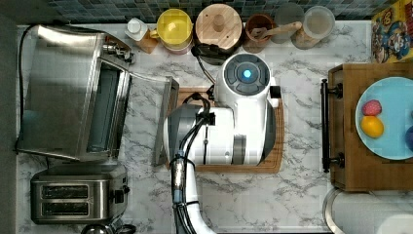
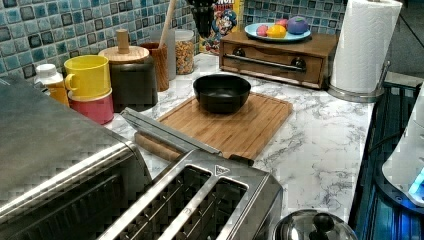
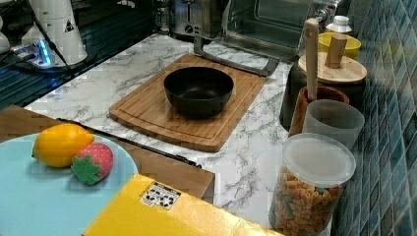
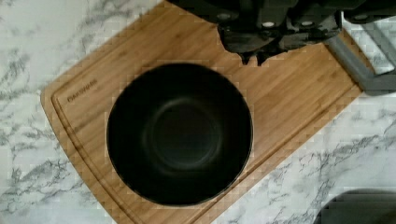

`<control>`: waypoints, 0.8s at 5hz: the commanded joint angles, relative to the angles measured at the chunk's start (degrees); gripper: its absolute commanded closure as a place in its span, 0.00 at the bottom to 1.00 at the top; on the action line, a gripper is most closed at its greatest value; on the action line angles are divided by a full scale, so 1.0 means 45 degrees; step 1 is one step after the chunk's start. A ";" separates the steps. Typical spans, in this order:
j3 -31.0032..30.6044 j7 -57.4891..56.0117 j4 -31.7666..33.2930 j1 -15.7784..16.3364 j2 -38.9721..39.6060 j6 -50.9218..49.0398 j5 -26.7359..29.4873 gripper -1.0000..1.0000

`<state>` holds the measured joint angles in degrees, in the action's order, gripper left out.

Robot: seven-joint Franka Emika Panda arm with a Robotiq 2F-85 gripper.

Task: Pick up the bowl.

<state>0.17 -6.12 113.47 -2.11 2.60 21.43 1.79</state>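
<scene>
The matte black bowl (image 4: pixel 180 135) stands upright and empty in the middle of a bamboo cutting board (image 4: pixel 289 93). In the left view the bowl (image 2: pixel 221 92) sits toward the board's (image 2: pixel 240 125) far end; in the right view the bowl (image 3: pixel 198 91) rests on the board (image 3: pixel 147 110). My gripper (image 4: pixel 252 58) hangs above the board just outside the bowl's rim, its fingertips shut together with nothing between them, not touching the bowl. In the top view my white arm covers the bowl, and the board's edge (image 1: pixel 275 165) shows beneath it.
A toaster oven (image 1: pixel 73 92) with its door (image 1: pixel 163 122) folded down reaches the board's edge. A toaster (image 1: pixel 78 197), yellow mug (image 1: pixel 174 27), wooden-lidded canister (image 1: pixel 219 27) and wooden cup with spoon (image 1: pixel 258 27) stand nearby. A blue fruit plate (image 1: pixel 389 117) tops a wooden drawer box (image 1: pixel 341 146).
</scene>
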 commanded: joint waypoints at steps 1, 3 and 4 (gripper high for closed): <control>0.0826 0.0339 0.3072 -0.0983 -0.2320 0.1347 -0.1028 1.00; 0.1293 -0.0184 0.3649 -0.1374 -0.2418 0.1901 -0.1348 0.50; 0.1377 -0.0505 0.4358 -0.1275 -0.1928 0.2718 -0.1660 0.50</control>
<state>5.69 -6.24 130.59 -9.07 -5.95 32.90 -3.77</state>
